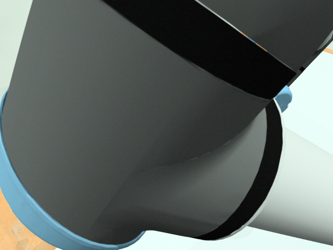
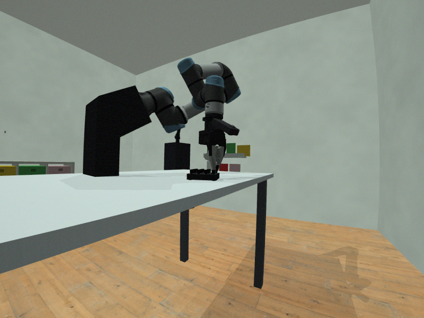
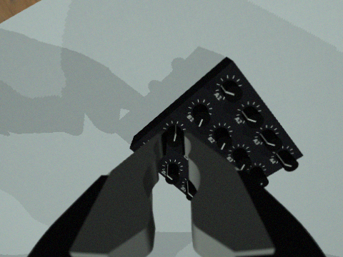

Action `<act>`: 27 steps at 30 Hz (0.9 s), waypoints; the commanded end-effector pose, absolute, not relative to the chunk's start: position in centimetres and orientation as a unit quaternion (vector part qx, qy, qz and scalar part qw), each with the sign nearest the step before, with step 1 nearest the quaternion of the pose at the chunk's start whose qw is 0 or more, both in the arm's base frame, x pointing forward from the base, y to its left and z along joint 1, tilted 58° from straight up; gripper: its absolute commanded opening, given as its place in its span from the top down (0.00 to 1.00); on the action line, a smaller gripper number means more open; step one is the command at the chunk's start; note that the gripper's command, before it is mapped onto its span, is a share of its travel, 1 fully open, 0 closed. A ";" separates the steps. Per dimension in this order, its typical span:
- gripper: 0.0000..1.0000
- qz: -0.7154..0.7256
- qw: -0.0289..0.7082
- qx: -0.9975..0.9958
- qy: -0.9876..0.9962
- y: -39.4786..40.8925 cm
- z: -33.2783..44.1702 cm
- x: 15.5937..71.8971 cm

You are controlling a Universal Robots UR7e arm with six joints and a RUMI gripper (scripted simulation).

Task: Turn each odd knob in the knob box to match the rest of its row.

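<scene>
— What do we get from above?
— Only the arm [image 1: 134, 121].
— From the side?
— The knob box [image 2: 202, 176] near the table [image 2: 102, 202] edge.
— At the wrist?
— Our gripper [image 3: 174, 143] clamps the C1 knob [image 3: 174, 136], nearly closed.

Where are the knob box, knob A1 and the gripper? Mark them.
knob box [image 3: 225, 111]: wrist view, bare top face.
knob A1 [image 3: 230, 89]: wrist view, its cap.
gripper [image 3: 174, 141]: wrist view, between fingertips, shut on gripped knob [image 3: 174, 135].

The knob box [image 2: 202, 176] rests on the table [image 2: 102, 196] near its far edge. The gripper [image 3: 173, 151] stands directly above the box, with the arm's pedestal [image 2: 102, 143] to the left.
</scene>
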State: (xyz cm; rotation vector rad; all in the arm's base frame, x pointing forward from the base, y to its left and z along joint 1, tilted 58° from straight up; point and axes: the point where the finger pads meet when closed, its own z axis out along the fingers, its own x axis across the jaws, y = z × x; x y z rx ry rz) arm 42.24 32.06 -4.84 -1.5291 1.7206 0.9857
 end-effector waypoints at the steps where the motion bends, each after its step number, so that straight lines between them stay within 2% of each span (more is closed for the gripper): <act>1: 0.96 0.367 0.321 -0.593 0.641 32.0 -4.8 42.3; 27: 0.96 0.309 0.378 -0.691 0.534 32.1 -4.7 42.3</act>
